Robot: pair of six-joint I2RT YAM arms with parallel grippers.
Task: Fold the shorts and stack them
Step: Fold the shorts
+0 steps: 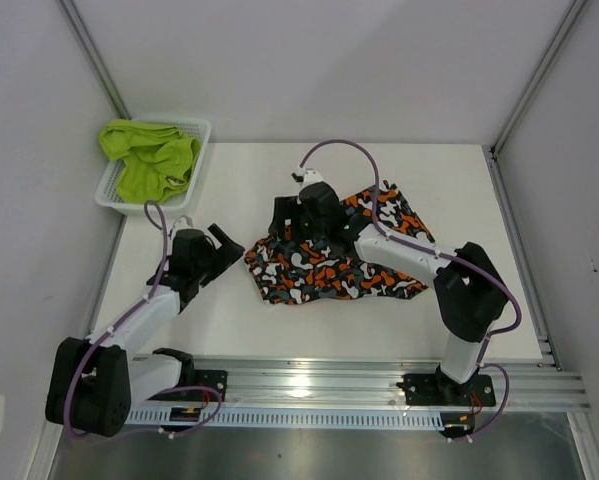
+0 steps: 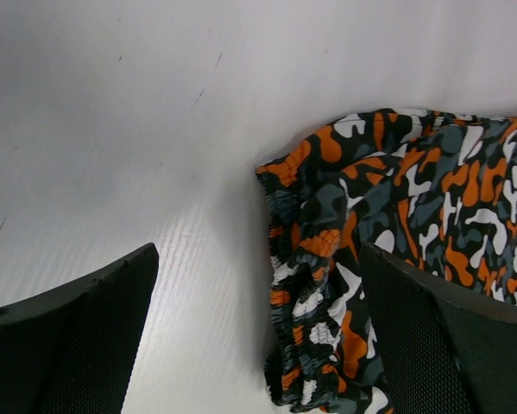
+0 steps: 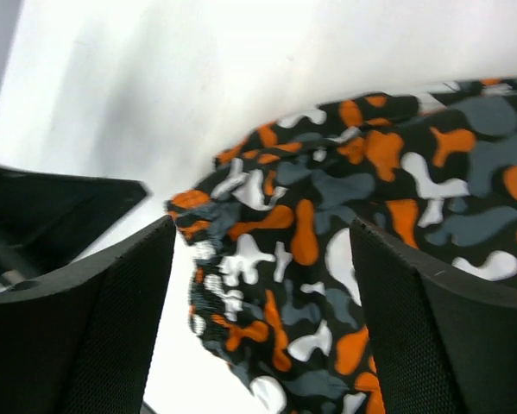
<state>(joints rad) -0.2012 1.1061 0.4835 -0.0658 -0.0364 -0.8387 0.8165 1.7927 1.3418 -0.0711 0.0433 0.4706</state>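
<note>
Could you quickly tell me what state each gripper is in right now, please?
Left gripper: open, holding nothing, by the camouflage shorts.
Right gripper: open over the shorts, holding nothing.

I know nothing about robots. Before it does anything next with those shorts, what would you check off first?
1. Left gripper open and empty: ok, jaws wide apart.
2. Right gripper open: ok, jaws apart above the camouflage shorts, cloth not pinched.
3. Camouflage shorts lying flat: not ok, rumpled on the table.
4. Green shorts out on the table: not ok, crumpled in the basket.
5. Cloth under the right arm free of snags: cannot tell, the arm hides it.
</note>
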